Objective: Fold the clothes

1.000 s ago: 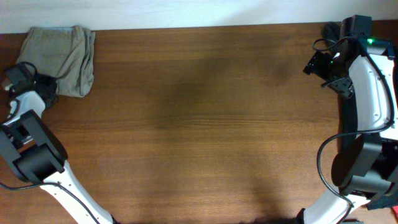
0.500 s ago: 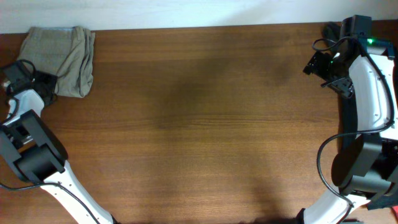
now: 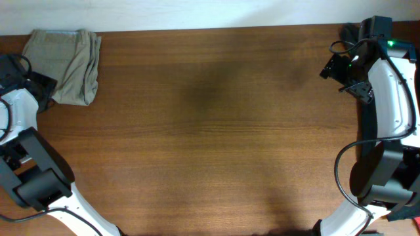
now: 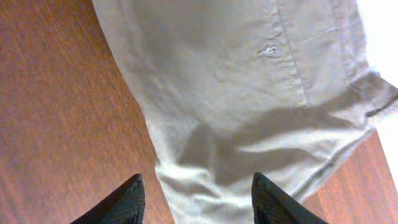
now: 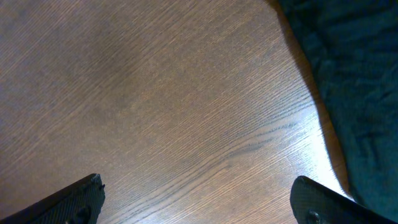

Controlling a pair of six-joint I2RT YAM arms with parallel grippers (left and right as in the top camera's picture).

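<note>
The clothes are a folded bundle of khaki-beige fabric at the far left corner of the wooden table. My left gripper sits over the left edge of the bundle, open and empty. In the left wrist view the clothes fill about half the frame, with a seam and a hem showing, and my open fingers straddle the near edge of the cloth without holding it. My right gripper is open and empty above bare wood at the far right; its fingers show at the bottom corners of the right wrist view.
A dark cloth or cover lies beyond the table's right edge. A white wall strip runs along the far edge of the table. The right arm's black cables hang over the far right corner.
My left arm has lifted above the edge of the clothes. The bundle stays in place. The right arm has not moved.
</note>
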